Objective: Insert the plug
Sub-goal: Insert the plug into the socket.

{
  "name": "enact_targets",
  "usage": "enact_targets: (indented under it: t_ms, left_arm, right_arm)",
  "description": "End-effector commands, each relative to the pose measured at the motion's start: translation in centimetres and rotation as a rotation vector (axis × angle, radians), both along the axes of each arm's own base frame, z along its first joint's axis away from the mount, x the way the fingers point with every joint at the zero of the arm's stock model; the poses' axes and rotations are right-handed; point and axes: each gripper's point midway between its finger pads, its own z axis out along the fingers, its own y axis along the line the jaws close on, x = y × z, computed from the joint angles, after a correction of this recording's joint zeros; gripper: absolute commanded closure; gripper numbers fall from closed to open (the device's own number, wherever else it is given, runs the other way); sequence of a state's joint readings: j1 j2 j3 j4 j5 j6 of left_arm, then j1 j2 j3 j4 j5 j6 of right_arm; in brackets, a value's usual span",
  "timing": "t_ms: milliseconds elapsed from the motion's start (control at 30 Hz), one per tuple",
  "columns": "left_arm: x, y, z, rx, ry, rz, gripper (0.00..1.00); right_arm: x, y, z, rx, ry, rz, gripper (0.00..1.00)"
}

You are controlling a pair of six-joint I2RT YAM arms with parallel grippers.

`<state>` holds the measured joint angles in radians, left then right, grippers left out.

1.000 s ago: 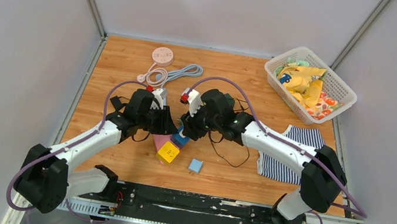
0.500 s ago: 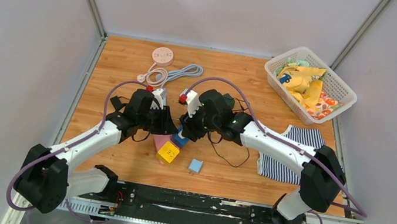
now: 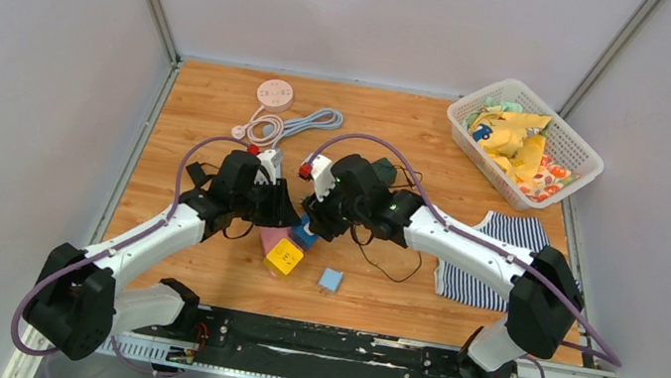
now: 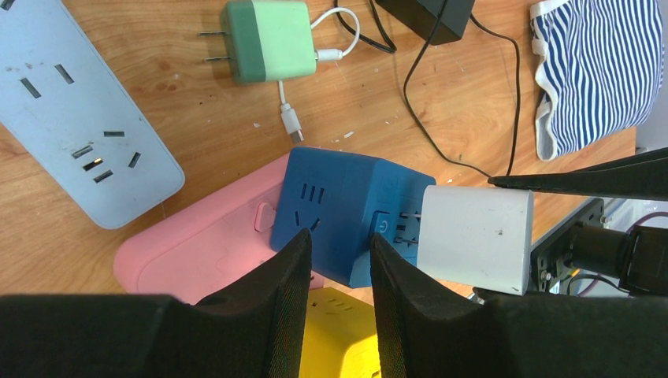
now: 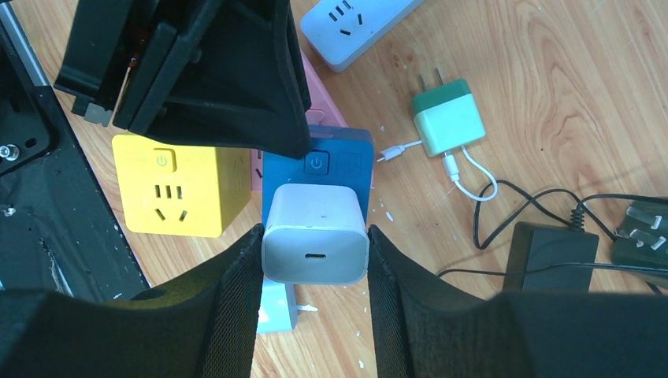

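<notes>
white plug [image 5: 315, 234]: smooth matt plastic, tiny specks
blue cube [image 4: 346, 213]: matt plastic too, against the left fingers [image 4: 276, 315]
those fingers: black, dull, kinda grainy
table [image 4: 197, 102]: wood, satin, visible grain
striped cloth [image 4: 599, 71]: soft knit, past the plug

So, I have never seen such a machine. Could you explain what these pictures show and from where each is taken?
These are two robot arms mounted on a metal frame at the edge of a wooden table. One picture looks down from above; the other two come from a camera on each wrist, so the black fingers there are the arm's own. The left gripper rests against a blue socket cube; the right gripper holds a white charger against its side. Nearby lie a yellow socket cube, a pink power strip, a green charger, a striped cloth and a basket.
</notes>
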<state>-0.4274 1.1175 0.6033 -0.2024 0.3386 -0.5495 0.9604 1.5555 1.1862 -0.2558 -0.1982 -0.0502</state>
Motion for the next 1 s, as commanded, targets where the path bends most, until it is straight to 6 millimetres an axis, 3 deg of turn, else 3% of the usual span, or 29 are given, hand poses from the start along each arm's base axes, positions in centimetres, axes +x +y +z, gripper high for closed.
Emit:
enact_targets:
  t_ms: [0,200,533,833,967]
  left_arm:
    - [-0.5,0.7,-1.4,0.035,0.019,-0.003,0.64]
    - [-0.6,0.7,-1.5,0.035,0.022,-0.007,0.64]
    - [-1.1,0.1,-1.8,-0.003,0.032,-0.035,0.69]
    - [-1.4,0.9,-2.6,0.047,0.046,-0.02,0.7]
    - [-1.3,1.0,-3.0,0.056,0.054,-0.021,0.7]
  right_arm:
    - [-0.2,-0.2,0.1,-0.032,-0.012,0.002,1.0]
    - [-0.3,-0.1,-0.6,-0.041,0.007,0.005,1.0]
    - [-0.3,-0.1,-3.6,-0.135,0.018,-0.021,1.0]
    - [-2.3,-3.8,-6.2,-0.215,0.03,-0.083,1.0]
    - [-2.6,-3.8,-7.6,-0.214,0.044,-0.072,1.0]
